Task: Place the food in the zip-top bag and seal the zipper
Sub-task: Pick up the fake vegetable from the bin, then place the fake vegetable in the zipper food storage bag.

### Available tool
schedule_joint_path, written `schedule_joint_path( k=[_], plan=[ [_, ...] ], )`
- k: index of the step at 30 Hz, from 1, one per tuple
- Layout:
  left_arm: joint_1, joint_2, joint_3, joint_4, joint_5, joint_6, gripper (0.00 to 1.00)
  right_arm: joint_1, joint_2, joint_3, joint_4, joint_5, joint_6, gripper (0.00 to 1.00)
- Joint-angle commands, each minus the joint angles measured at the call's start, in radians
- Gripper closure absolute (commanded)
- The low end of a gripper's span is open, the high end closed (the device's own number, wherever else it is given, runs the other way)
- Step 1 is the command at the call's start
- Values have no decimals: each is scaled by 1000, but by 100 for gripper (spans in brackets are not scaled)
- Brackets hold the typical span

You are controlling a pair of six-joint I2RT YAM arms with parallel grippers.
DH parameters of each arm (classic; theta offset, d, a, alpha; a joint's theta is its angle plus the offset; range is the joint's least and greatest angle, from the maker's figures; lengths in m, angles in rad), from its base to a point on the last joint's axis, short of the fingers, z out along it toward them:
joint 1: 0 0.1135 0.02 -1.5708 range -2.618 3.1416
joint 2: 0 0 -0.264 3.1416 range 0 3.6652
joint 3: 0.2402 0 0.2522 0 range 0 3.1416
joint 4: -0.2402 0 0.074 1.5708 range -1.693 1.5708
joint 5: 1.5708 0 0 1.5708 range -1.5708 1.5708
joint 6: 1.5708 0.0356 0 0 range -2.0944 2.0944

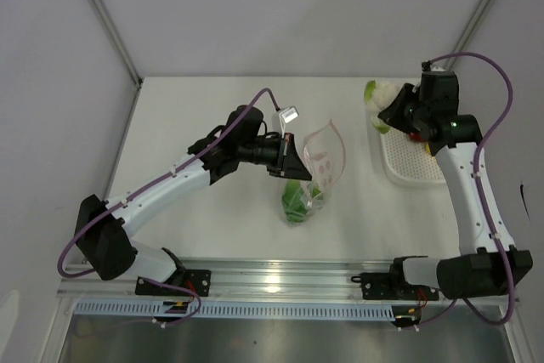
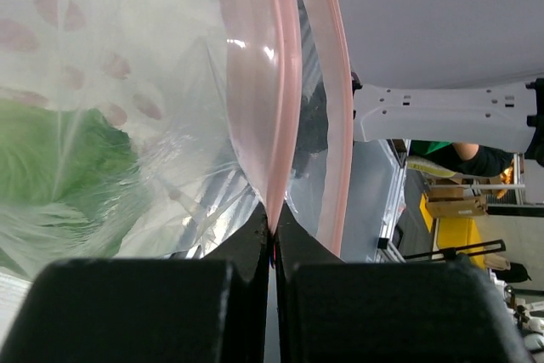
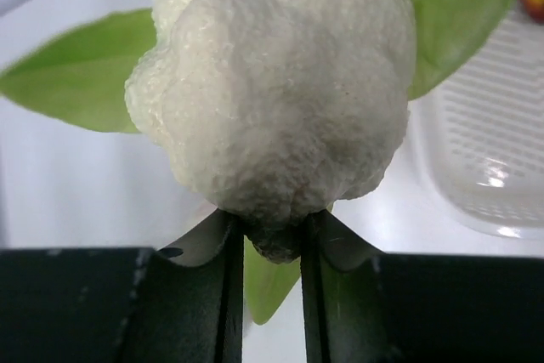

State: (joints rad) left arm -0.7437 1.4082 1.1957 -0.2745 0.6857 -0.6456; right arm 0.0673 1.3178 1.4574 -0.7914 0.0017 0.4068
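Note:
The zip-top bag [image 1: 323,159] stands at the table's middle, its mouth lifted and gaping. My left gripper [image 1: 297,167] is shut on the pink zipper [image 2: 276,108] strip, pinched right at the fingertips [image 2: 255,240]. A green leafy food piece [image 1: 296,203] lies inside the bag's lower end, also green through the plastic [image 2: 59,167]. At the far right, my right gripper [image 1: 393,110] is shut on a white lumpy food piece with green leaves [image 3: 272,82], clamping its bottom stub. That piece [image 1: 380,95] sits by the basket's far left corner.
A white mesh basket [image 1: 408,163] lies at the right under my right arm, its rim in the right wrist view [image 3: 493,142]. A red piece [image 1: 414,134] shows in it beside the wrist. The metal rail [image 1: 280,282] runs along the near edge.

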Motion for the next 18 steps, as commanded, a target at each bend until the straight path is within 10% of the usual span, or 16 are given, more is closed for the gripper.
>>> schedule_joint_path(
  k=[1, 18],
  plan=[
    [3, -2, 50, -25, -26, 27, 99, 29, -121, 61, 43, -280, 18, 100],
    [3, -2, 65, -66, -67, 37, 99, 51, -377, -276, 602, -1031, 595, 100]
  ],
)
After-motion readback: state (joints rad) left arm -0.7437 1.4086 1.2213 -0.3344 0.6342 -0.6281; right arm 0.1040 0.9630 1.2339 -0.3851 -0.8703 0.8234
